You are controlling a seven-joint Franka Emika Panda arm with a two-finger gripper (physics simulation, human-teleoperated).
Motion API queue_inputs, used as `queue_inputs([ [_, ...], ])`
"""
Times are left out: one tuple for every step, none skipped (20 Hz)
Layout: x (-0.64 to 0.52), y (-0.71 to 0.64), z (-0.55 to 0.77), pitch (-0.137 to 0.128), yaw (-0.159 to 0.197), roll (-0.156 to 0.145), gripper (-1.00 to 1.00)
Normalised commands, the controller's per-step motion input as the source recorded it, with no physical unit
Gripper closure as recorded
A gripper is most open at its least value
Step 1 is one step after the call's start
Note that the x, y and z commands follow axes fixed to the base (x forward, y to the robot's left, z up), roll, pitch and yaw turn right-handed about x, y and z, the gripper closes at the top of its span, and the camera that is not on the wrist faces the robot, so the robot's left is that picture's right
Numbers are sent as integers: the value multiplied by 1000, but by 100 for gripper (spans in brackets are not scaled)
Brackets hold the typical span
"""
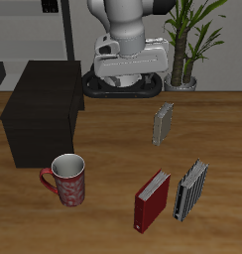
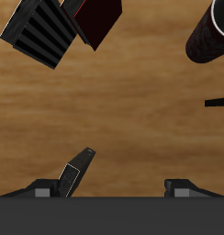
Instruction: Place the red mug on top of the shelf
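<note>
The mug [image 1: 69, 180] stands upright near the table's front edge, in front of the shelf [image 1: 42, 111] and apart from it. Its loop handle [image 1: 47, 180] points away from the books, toward the table's side edge, and its open mouth shows a pale inside. In the wrist view we see only a dark round part of it [image 2: 211, 35], so we judge mostly from the exterior view.

We think the mug is stiff and not heavy for this arm, but its glazed round side may be slippery between two flat fingers. A good hold, in our opinion, is on the rim wall opposite the handle, one finger inside and one outside. To pinch the handle is possible, but then the mug could swing. It must stay upright when it is set down on the shelf's flat top.

Farther from the mug, a red book [image 1: 151, 200] and a striped grey book [image 1: 190, 189] stand close together near the front edge, and a small grey book [image 1: 164, 124] stands near the table's middle.

The gripper [image 2: 128, 182] hangs above bare wood between the shelf and the small grey book, well apart from the mug. Its fingers [image 2: 77, 173] are spread wide with nothing between them.
</note>
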Motion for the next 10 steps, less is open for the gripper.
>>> queue_inputs([
  [132, -55, 28, -30, -3, -58, -100],
  [71, -14, -27, 8, -4, -7, -100],
  [179, 4, 24, -8, 37, 7, -100],
  [251, -70, 46, -32, 66, -5, -100],
  [157, -117, 31, -49, 70, -33, -100],
  [256, -168, 158, -126, 124, 43, -100],
  [329, -231, 100, -102, 83, 208, -100],
  [569, -619, 73, 141, -177, 31, -100],
  [404, -436, 99, 32, -45, 106, -100],
  [238, -347, 68, -12, 24, -68, -100],
])
